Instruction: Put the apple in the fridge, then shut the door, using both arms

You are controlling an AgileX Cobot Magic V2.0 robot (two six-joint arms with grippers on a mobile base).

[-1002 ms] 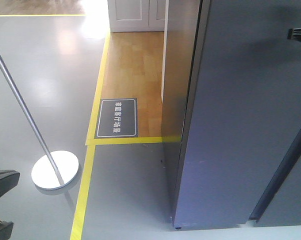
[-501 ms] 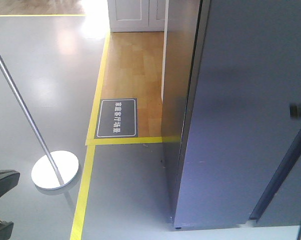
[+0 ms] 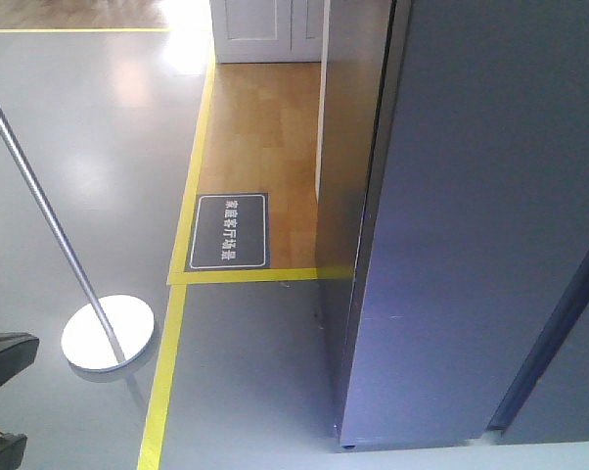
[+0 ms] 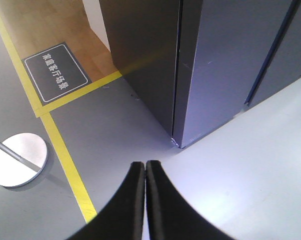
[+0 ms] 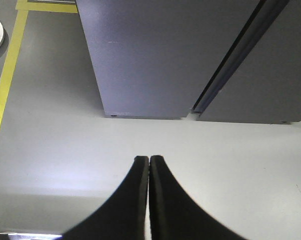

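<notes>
Grey floor [image 5: 140, 135], door [image 3: 471, 215] flush on fridge [image 3: 345, 196], both arms' fingers [image 4: 135, 175] [image 5: 140, 167] pressed together, empty.

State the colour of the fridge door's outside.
Dark grey, flat and plain; the door shows best in the front view.

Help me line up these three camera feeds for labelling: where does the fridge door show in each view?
Exterior front view: the door fills the right half, flat grey, shut.
Left wrist view: the door stands upper right, beyond the shut left tool.
Right wrist view: the door spans the top centre, above the shut right tool.
Shared landmark: the yellow floor tape.
</notes>
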